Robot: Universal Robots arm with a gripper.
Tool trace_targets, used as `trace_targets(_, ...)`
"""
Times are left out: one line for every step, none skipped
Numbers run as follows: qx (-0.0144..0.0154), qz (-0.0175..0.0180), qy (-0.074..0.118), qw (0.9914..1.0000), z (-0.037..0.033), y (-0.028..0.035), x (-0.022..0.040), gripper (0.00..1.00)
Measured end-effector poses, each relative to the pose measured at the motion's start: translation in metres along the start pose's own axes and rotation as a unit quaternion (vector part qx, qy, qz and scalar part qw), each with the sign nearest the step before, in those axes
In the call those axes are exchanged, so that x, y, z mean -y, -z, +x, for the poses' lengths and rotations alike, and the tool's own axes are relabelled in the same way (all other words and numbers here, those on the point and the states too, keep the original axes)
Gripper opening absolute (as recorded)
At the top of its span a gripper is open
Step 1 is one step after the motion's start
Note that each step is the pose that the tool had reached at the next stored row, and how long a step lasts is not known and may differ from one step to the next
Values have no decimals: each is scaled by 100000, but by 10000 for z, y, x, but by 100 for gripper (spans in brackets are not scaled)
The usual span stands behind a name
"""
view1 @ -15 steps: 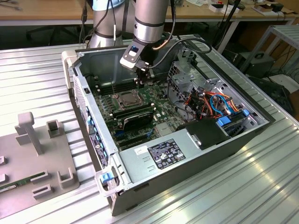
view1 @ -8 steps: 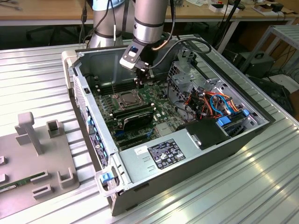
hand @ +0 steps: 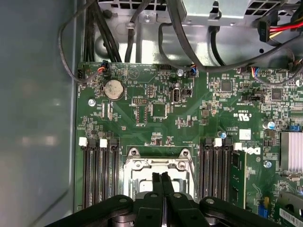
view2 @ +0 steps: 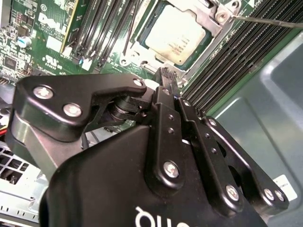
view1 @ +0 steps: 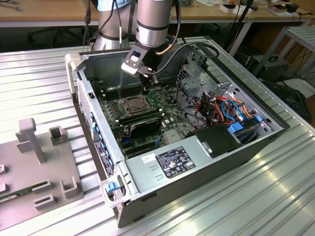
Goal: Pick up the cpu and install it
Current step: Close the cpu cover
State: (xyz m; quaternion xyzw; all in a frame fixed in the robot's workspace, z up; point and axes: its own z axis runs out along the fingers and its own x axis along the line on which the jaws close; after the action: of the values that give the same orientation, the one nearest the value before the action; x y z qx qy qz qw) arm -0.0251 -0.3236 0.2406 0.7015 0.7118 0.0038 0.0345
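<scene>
The gripper (hand: 161, 177) is seen with its fingers pressed together and nothing held between them, close by the socket frame (hand: 157, 165). The cpu (view2: 176, 34) is seated in that frame on the motherboard (hand: 189, 109), inside the open computer case (view1: 206, 184), where coloured cables (view1: 226, 105) are also housed. The case is laid on a ribbed metal table (view1: 256, 211), a grey fixture (view1: 29, 172) beside it and wooden benches (view1: 49, 10) behind
</scene>
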Motion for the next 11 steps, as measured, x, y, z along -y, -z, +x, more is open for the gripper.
trace_targets(3,3,6,100000,0,0,0,11)
trace_targets(-1,0,6,100000,0,-1,0,11)
trace_targets(-4,-1,5,100000,0,-1,1,11)
trace_targets(-2,2,-1,100000,0,-1,1,11)
trace_targets(-13,101,0,100000,0,-3,1,11)
trace_targets(-34,625,21,99998,1,-7,2,11)
trace_targets(-43,2208,91,99976,1,-13,2,11)
trace_targets(-32,2547,110,99967,1,-13,2,11)
trace_targets(-27,2667,115,99964,0,-14,2,11)
trace_targets(-49,2868,123,99959,1,-16,2,11)
trace_targets(-42,2892,122,99958,1,-15,2,11)
